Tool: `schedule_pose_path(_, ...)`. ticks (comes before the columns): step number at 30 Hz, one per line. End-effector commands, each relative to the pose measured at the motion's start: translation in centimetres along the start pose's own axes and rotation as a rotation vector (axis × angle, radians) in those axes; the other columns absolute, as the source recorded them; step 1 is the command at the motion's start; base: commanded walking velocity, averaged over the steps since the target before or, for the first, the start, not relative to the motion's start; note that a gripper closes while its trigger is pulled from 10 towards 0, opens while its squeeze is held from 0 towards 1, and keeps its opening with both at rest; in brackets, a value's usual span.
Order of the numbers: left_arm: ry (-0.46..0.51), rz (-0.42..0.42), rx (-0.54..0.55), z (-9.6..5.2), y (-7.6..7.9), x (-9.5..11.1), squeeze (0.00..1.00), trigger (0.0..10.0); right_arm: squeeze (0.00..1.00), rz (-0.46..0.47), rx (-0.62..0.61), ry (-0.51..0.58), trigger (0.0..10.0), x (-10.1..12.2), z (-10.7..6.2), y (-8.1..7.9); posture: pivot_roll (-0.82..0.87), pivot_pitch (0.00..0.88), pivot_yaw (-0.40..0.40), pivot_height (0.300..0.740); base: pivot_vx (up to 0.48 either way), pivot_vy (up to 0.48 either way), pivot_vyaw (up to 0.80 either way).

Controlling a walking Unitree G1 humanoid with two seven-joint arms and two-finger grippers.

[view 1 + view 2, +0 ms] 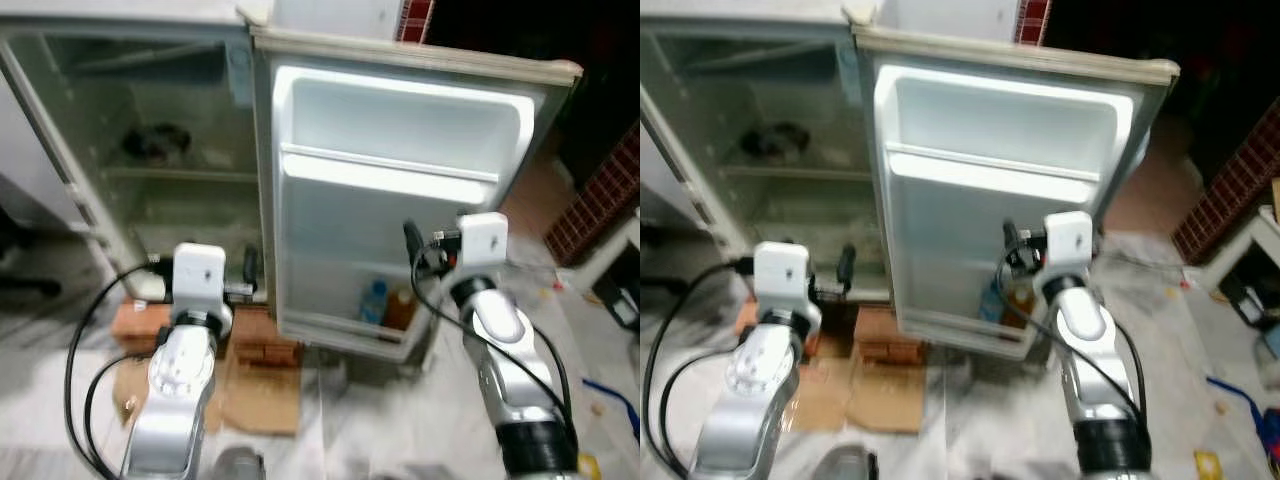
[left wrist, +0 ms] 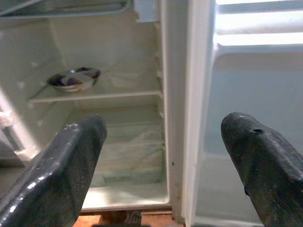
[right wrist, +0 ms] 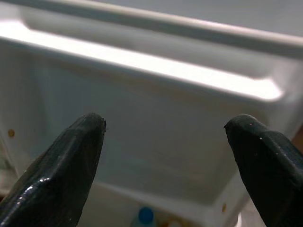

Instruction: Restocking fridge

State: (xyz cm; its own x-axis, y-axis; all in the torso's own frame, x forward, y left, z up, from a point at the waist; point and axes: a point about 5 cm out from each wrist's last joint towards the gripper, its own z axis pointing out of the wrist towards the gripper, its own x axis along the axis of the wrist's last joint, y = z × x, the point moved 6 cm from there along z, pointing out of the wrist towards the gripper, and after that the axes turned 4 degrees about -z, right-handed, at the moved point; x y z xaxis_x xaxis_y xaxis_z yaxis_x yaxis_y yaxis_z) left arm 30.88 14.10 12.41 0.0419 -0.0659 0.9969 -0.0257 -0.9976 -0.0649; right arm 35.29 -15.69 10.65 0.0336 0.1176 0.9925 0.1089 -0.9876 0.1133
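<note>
**Open fridge: where we can reach**

We find the fridge cabinet (image 1: 150, 150) wide open, its lower shelf bare; a small bowl (image 2: 73, 79) sits toward the left of the upper shelf. The open door (image 1: 400, 200) stands just beside the cabinet's right edge. Its bottom rack holds a blue-capped bottle (image 1: 373, 300) and an orange bottle (image 1: 400, 308); the racks above look free.

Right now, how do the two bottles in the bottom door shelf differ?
The blue-capped bottle is bluish and clear with a blue cap; the amber bottle is orange-brown, and its cap colour is too blurred to tell. The blue-capped bottle stands nearer the hinge side, the amber bottle toward the door's outer edge. Both stand upright, side by side in the bottom door shelf.
</note>
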Motion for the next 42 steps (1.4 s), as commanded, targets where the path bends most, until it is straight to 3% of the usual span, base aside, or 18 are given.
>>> schedule_pose_path(1,0.003,-0.01,-0.011,0.1,0.5,0.3,0.0,10.0,0.0,-0.012,-0.031,0.002,10.0,0.2,0.1,1.0,0.08,0.0,-0.071,0.74,0.0,-0.379,0.0)
schedule_pose_path(19,-0.022,-0.014,0.016,0.2,0.2,-0.2,0.0,10.0,0.0,-0.038,-0.019,-0.017,10.0,-0.1,1.3,0.5,0.08,0.0,-0.075,0.74,0.14,-0.405,0.0)
schedule_pose_path(24,-0.069,-0.033,0.053,0.2,-0.3,-1.2,0.0,10.0,0.0,-0.042,0.016,0.061,10.0,1.8,2.4,-0.7,0.08,0.0,-0.068,0.74,0.244,-0.397,0.0)
schedule_pose_path(26,-0.084,-0.05,0.086,0.2,-0.8,-1.5,0.0,10.0,0.0,-0.048,0.031,0.095,10.0,2.9,3.0,-1.4,0.08,0.0,-0.068,0.74,0.0,-0.298,0.63)
schedule_pose_path(32,-0.067,-0.081,0.14,0.5,-1.5,-1.4,0.0,10.0,0.0,-0.038,0.053,0.115,10.0,3.4,3.5,-2.2,0.09,0.0,-0.072,0.74,0.0,-0.127,0.79)
schedule_pose_path(42,-0.06,-0.106,0.151,0.7,-1.7,-1.1,0.0,10.0,0.0,-0.034,0.05,0.121,10.0,3.5,3.8,-2.2,0.08,0.0,-0.073,0.74,0.0,0.0,0.78)
